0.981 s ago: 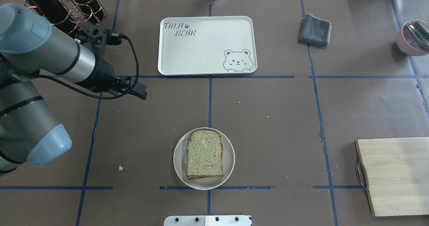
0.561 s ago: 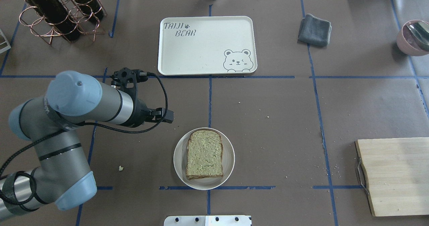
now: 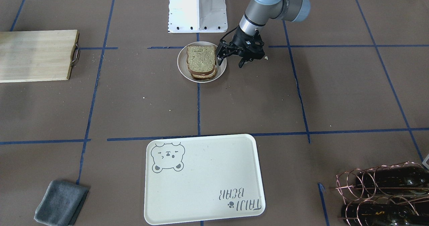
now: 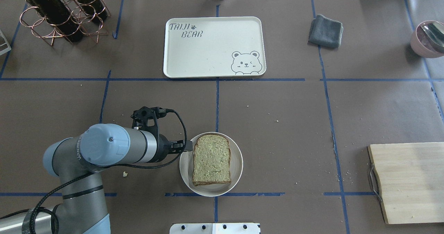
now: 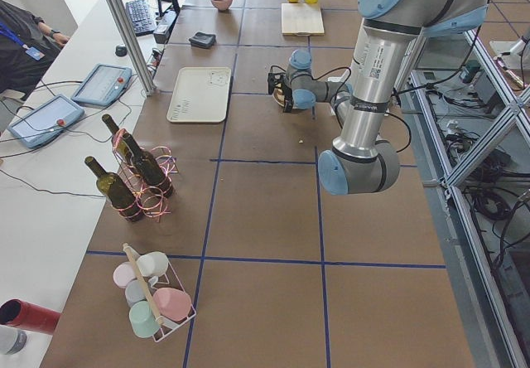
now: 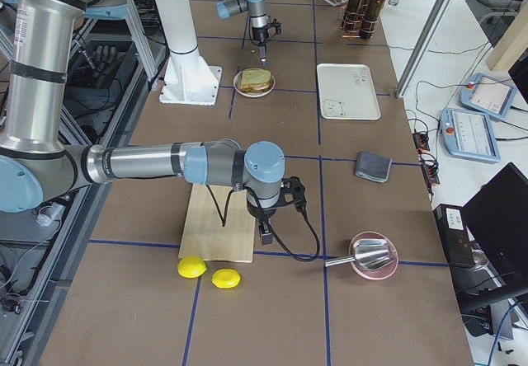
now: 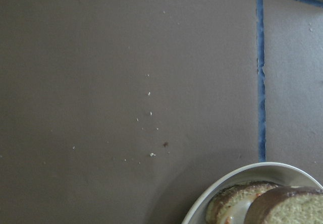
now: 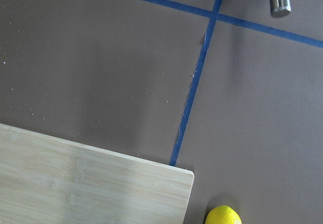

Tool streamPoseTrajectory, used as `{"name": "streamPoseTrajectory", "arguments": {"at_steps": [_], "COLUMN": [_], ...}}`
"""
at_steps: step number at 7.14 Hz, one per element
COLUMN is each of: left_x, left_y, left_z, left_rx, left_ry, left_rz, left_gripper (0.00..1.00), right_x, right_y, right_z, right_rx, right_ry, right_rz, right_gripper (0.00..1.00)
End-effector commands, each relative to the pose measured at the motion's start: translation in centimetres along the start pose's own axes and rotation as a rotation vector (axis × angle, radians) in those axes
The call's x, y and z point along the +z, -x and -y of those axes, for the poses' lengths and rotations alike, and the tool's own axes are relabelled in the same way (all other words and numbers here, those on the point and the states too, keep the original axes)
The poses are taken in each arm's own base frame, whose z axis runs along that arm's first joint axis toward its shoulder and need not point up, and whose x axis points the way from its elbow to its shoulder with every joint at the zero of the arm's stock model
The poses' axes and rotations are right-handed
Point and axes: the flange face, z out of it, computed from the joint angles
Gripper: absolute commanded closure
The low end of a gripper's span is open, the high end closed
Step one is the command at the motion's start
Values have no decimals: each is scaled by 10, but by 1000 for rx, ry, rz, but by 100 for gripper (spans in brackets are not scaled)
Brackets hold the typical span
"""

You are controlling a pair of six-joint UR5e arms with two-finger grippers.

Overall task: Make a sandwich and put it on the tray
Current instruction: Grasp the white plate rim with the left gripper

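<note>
Sandwich [image 4: 211,159] by robot-side table [image 4: 284,105] edge: likely soft, loosely stacked; pinch gently across crusts. Left jaws wide; right jaws impossible to tell.

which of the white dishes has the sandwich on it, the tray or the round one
The small round dish, close to the robot, holds the sandwich. The bear tray holds nothing.
</note>
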Motion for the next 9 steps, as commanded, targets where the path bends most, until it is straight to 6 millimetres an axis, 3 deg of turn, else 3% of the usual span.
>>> {"name": "streamPoseTrajectory", "arguments": {"at_steps": [1, 4, 5, 8, 9], "left_x": [13, 20, 20, 24, 24], "left_y": [5, 1, 0, -1, -1], "left_z": [-13, -23, -24, -27, -26], "left_rx": [7, 15, 16, 17, 18], "left_ry": [20, 37, 38, 44, 44], "left_rz": [19, 20, 19, 23, 23], "left_gripper": [45, 71, 77, 78, 92], "right_x": [-1, 1, 1, 1, 1], "right_y": [1, -1, -1, -2, -2], "right_z": [1, 0, 0, 1, 1], "right_rx": [1, 3, 5, 4, 4], "right_ry": [-2, 1, 2, 3, 3], "right_rz": [0, 1, 1, 0, 0], "right_gripper": [0, 0, 0, 0, 0]}}
